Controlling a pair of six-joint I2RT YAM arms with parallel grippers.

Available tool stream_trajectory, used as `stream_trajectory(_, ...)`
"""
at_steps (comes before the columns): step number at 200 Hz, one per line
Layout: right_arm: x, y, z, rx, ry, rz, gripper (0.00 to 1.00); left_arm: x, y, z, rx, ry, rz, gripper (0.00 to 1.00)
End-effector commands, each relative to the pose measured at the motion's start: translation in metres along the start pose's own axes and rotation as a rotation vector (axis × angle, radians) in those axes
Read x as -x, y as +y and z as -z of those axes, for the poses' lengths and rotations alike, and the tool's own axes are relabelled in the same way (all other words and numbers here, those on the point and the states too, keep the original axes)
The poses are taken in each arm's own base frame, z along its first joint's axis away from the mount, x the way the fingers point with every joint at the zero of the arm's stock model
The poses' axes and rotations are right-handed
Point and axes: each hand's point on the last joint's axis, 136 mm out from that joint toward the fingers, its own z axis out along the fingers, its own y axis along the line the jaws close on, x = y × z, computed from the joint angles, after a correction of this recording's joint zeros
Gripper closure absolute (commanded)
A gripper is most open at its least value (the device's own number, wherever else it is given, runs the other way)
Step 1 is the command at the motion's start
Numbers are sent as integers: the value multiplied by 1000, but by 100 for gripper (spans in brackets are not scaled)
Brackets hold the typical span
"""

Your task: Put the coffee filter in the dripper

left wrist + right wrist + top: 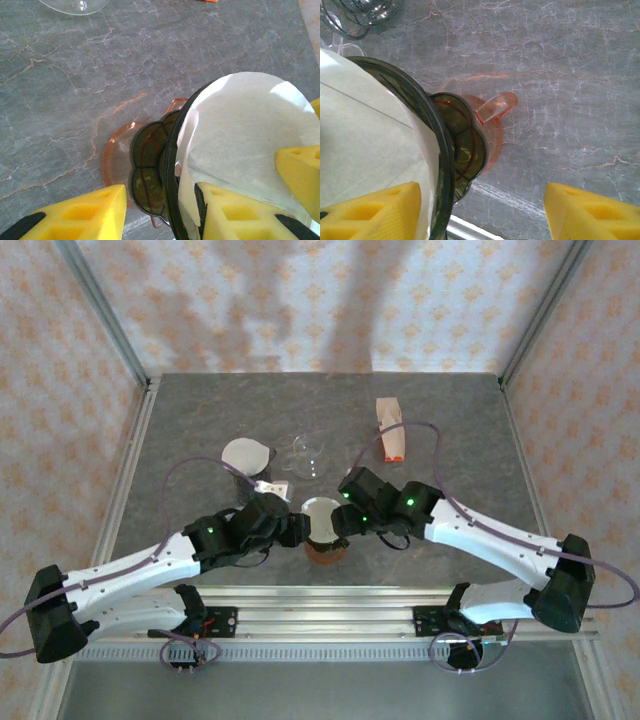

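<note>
2 yellow fingers (235, 210) cover part of the filter (240, 130) inside the dripper (150, 165).

Top view: bright, diffuse illumination, slightly washed out. Soft vertical shadows lie on the back wall (330, 310) at 12 o'clock.

Left wrist view: the filter paper (240, 135) is near overexposed at 2 o'clock. The yellow fingertips (80, 215) at 7 o'clock are soft-focused.

Right wrist view: a glare streak crosses the table (560, 60) at 6 o'clock.

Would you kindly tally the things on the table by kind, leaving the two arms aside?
Dripper: 1
Paper filter in the dripper: 1
Clear glass vessel: 1
Brown and orange packet: 1
White round-topped thing, kind unclear: 1
Small pale thing, kind unclear: 1
Total: 6
</note>
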Motion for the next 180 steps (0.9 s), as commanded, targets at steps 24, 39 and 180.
stream_trajectory(24,0,-15,5,-54,-29,-18,35,7,3,2,24,-19,-2,59)
stream_trajectory(39,1,-14,5,-51,-30,-17,35,7,3,2,22,-19,-1,59)
stream_trajectory(180,26,6,19,35,-130,-11,31,7,1,0,18,-11,1,58)
